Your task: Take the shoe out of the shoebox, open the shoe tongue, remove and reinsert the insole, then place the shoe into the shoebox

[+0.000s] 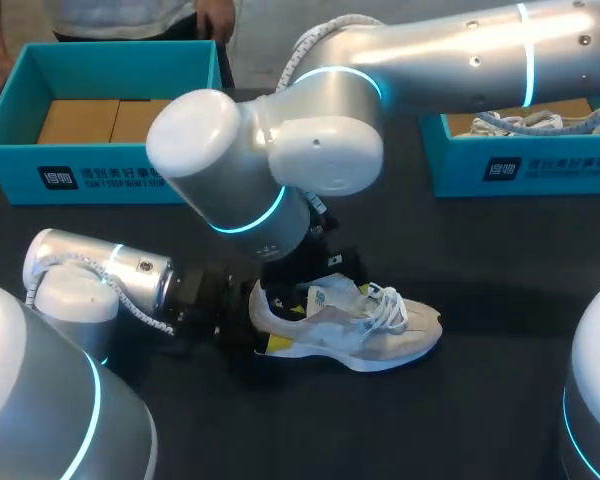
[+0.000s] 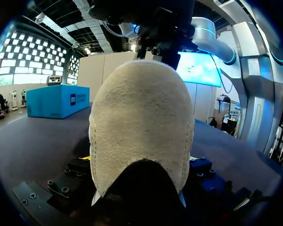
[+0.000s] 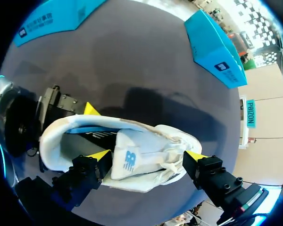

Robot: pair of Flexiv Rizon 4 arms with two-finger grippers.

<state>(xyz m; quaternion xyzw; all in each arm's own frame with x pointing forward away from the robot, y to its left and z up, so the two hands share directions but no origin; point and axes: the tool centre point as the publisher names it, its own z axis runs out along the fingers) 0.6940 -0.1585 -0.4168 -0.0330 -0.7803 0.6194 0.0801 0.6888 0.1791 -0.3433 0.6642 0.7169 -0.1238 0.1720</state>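
Heel of the shoe (image 2: 141, 127), nearest the lens, is pinched between the fingers of the left gripper (image 2: 139, 161). This grip evidently anchors the shoe on the table (image 1: 500, 400) so the other arm can work on it. The shoe rests on its sole, toe pointing away from the left gripper. The right gripper (image 3: 148, 156) hangs directly over it with fingers spread. One tip is beside the collar, the other by the laces (image 3: 177, 153), and the tongue (image 3: 127, 159) lies between them. This stance seems meant for drawing the tongue open. Containers: the left box (image 1: 20, 150), well beyond the left gripper, holds brown cardboard (image 1: 90, 120). The right box (image 1: 460, 165), well apart from the right gripper, holds a second shoe (image 1: 540, 123).
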